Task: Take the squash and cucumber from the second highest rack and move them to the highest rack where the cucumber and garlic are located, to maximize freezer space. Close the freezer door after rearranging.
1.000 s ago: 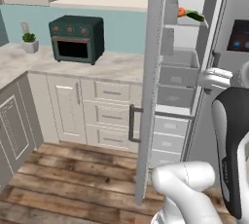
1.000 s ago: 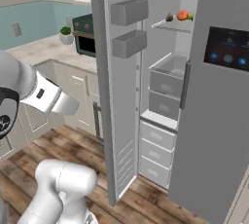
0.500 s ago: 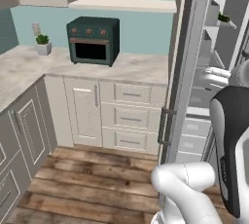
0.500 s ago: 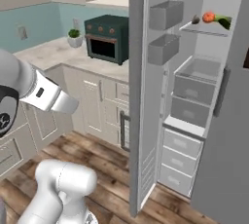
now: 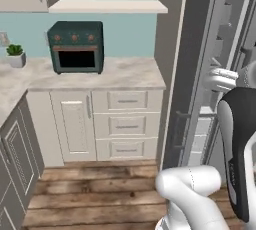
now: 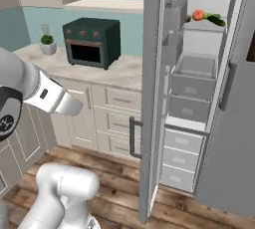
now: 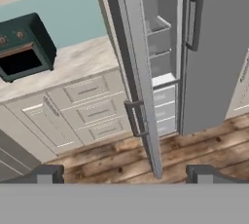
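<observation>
Kitchen | freezer (image 6: 199, 98) open | highest rack (image 6: 211, 30): vegetables | end effector (image 7: 124, 174) fingers apart

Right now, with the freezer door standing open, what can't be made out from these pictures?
- Highest rack, right base view: an orange-red item and a dark green one lie on it; too small to identify, and no garlic can be picked out.
- Freezer interior, left base view: the freezer door, edge-on, hides the shelves.
- Claw, hand view: only the two tips show; nothing between them.
- Upper shelves, hand view: cut off by the top edge.
</observation>
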Motion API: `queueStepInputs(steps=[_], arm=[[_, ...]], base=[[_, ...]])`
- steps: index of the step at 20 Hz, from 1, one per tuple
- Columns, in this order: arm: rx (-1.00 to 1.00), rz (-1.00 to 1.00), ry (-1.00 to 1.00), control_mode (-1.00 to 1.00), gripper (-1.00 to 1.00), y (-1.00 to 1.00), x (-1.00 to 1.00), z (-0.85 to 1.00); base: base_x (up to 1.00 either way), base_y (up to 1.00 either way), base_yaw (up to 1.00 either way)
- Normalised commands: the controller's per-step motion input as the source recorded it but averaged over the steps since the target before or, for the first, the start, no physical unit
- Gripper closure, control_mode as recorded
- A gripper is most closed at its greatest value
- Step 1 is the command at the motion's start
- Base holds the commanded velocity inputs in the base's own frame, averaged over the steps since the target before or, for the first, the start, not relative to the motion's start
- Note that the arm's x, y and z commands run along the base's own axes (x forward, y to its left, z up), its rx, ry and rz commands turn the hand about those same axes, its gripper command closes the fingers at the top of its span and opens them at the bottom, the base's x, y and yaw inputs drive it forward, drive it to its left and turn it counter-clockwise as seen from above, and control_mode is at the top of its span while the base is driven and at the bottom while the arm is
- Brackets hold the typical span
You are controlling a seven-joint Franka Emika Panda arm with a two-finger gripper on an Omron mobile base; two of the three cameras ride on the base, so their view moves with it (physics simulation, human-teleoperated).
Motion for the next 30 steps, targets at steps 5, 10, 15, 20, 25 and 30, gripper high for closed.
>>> queueStepInputs(steps=[5, 10, 15, 20, 25, 30], arm=[[0.00, 0.00, 0.00, 1.00, -1.00, 0.00, 0.00, 0.00], [0.00, 0.00, 0.00, 1.00, -1.00, 0.00, 0.00, 0.00], [0.00, 0.00, 0.00, 1.00, -1.00, 0.00, 0.00, 0.00], [0.00, 0.00, 0.00, 1.00, -1.00, 0.00, 0.00, 0.00], [0.00, 0.00, 0.00, 1.00, -1.00, 0.00, 0.00, 0.00], [0.00, 0.00, 0.00, 1.00, -1.00, 0.00, 0.00, 0.00]], base=[[0.42, 0.74, -0.46], [0.49, 0.68, -0.43], [0.47, 0.54, -0.41], [0.41, 0.50, -0.44], [0.40, 0.62, -0.47], [0.29, 0.67, -0.51]])
